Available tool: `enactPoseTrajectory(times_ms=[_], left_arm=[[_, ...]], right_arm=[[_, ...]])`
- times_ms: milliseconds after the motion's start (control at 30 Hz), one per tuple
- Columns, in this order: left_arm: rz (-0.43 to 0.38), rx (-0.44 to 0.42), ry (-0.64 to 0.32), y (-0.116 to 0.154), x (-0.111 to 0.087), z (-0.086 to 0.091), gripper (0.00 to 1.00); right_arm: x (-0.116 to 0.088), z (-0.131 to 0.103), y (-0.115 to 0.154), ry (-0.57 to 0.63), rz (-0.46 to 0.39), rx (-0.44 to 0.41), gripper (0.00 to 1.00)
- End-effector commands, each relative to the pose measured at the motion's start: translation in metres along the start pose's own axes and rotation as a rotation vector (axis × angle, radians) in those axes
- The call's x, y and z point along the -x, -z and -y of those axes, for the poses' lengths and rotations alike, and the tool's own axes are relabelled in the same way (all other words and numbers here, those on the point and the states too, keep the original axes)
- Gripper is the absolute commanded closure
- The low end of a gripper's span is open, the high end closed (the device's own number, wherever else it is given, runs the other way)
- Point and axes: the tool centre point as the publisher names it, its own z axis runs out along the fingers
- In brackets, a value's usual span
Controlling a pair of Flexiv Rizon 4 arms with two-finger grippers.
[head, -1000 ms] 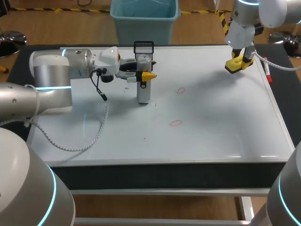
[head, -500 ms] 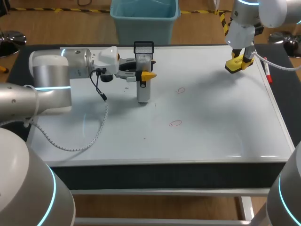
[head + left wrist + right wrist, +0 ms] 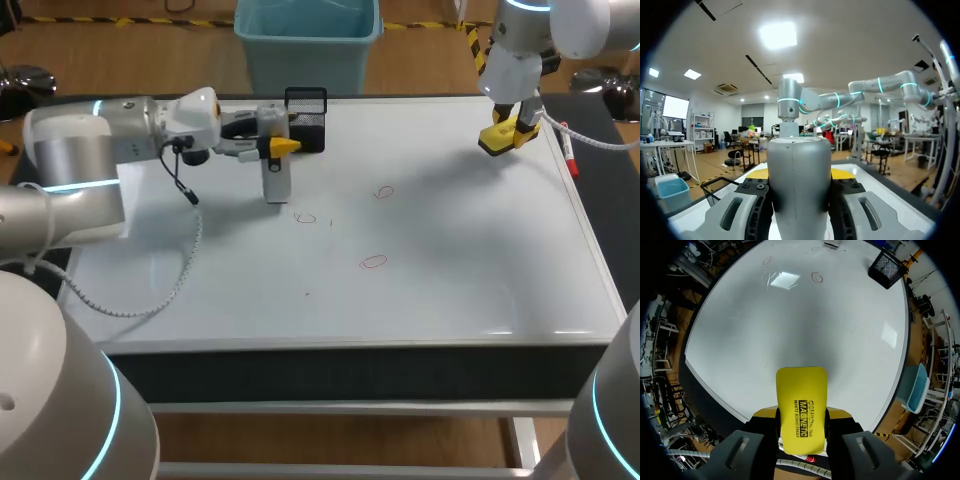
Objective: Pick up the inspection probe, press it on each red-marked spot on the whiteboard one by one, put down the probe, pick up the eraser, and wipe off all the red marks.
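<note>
The inspection probe (image 3: 277, 183), a grey upright cylinder, sits in my left gripper (image 3: 281, 149), which is shut on its upper part. Its lower end stands just back and left of a red mark (image 3: 305, 218). Two more red marks (image 3: 384, 192) (image 3: 373, 262) lie mid-whiteboard (image 3: 450, 250). In the left wrist view the probe (image 3: 799, 185) fills the gap between the fingers (image 3: 756, 207). My right gripper (image 3: 505, 131) hangs over the board's far right corner, shut on the yellow eraser (image 3: 500, 137). The eraser (image 3: 802, 407) juts out ahead of the gripper, with red marks (image 3: 817, 276) (image 3: 767, 260) far ahead.
A black mesh basket (image 3: 307, 106) stands at the board's back edge, just behind the probe; it also shows as the basket (image 3: 722, 187) and the basket (image 3: 886, 269) in the wrist views. A red marker (image 3: 568, 150) lies along the board's right edge.
My left arm has carried the probe back and to the left, off the spot it stood on. A red mark shows there now. The right arm has not moved.
</note>
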Motion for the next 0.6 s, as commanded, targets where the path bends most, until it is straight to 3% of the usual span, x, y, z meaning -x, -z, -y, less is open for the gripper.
enactPoseTrajectory(times_ms=[33,600], left_arm=[[0.030,0.025,-0.008,0.022,0.000,0.014,1.00],[0.137,0.030,-0.018,0.097,0.039,0.009,1.00]], right_arm=[[0.000,0.001,0.001,0.002,-0.003,-0.001,1.00],[0.000,0.001,0.001,0.002,-0.003,-0.001,1.00]])
